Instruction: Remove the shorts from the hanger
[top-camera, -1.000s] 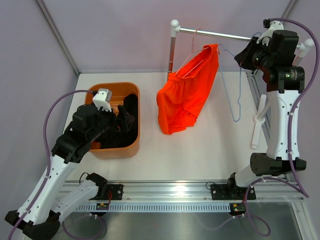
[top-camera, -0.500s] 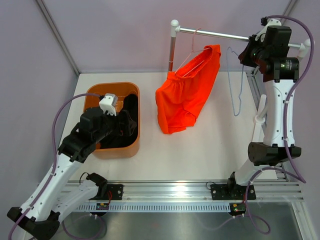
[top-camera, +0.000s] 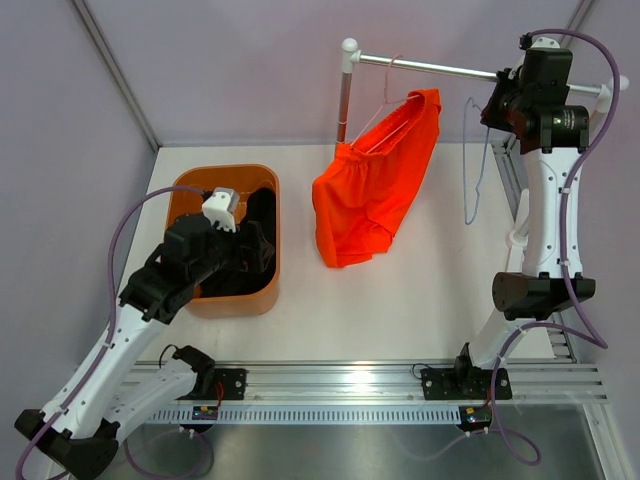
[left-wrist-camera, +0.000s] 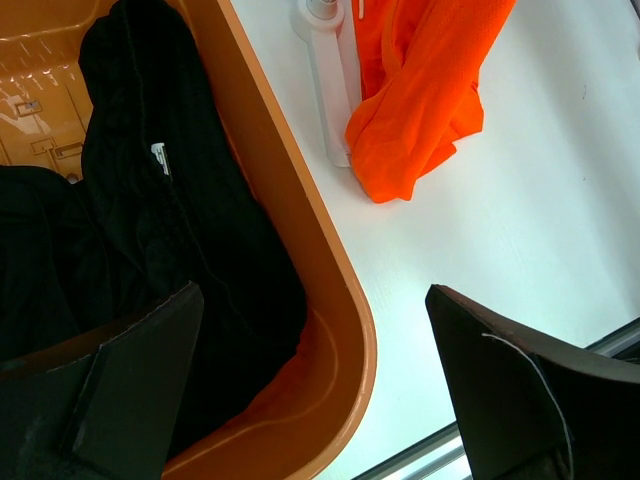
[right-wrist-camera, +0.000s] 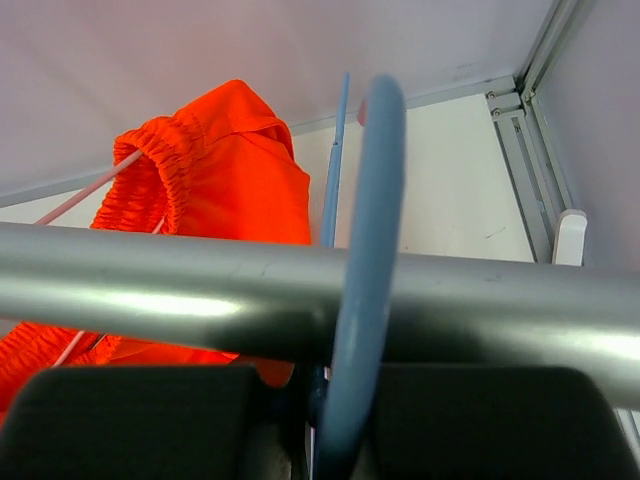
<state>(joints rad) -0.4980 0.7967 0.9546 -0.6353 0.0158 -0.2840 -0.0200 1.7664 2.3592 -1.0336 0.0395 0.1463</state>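
On the far rail (top-camera: 430, 68), found orange shorts (top-camera: 370, 200) hung from pink hanger (right-wrist-camera: 85, 189); logged black shorts (left-wrist-camera: 150, 200) left, in bin (top-camera: 240, 302). Noted left gripper (left-wrist-camera: 312, 310) spread, empty; right gripper (right-wrist-camera: 318, 420) closed on blue hanger (right-wrist-camera: 372, 180). Judged risk: fabric snagging, unhooking hanger.

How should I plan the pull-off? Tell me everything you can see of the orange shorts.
The orange shorts are bright orange-red, soft, slightly shiny fabric with a gathered elastic waistband. They hang slanted on a thin pink hanger hooked over the metal rail, waistband uppermost, one end riding higher. The legs droop in loose folds, and the lowest fold appears to rest on the white table beside the rack's base. Nothing else touches them.
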